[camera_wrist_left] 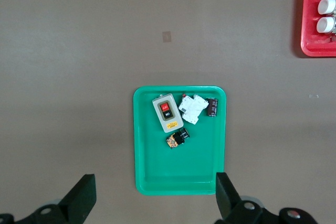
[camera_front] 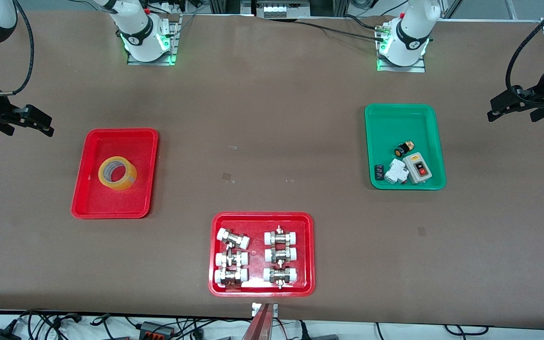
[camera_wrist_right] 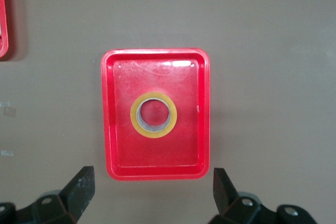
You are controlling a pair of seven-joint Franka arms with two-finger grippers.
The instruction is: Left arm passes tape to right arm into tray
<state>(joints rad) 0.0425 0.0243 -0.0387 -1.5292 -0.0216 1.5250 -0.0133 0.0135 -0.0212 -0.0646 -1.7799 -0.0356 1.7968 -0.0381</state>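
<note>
The tape (camera_front: 131, 180), a yellow roll with a pale core, lies flat in the middle of the plain red tray (camera_front: 93, 204) toward the right arm's end of the table. My right gripper (camera_front: 40, 122) is open and empty, held high beside that tray at the table's end. In the right wrist view the tape (camera_wrist_right: 153, 132) and tray (camera_wrist_right: 112, 129) lie straight below the open gripper (camera_wrist_right: 152, 192). My left gripper (camera_front: 495, 109) is open and empty, held high at the left arm's end. In the left wrist view the left gripper (camera_wrist_left: 155, 198) is open.
A green tray (camera_front: 395, 118) with a grey switch box (camera_front: 419, 168) and small electrical parts sits toward the left arm's end; it also shows in the left wrist view (camera_wrist_left: 157, 174). A red tray (camera_front: 308, 255) with several white-capped metal fittings is near the front camera's edge.
</note>
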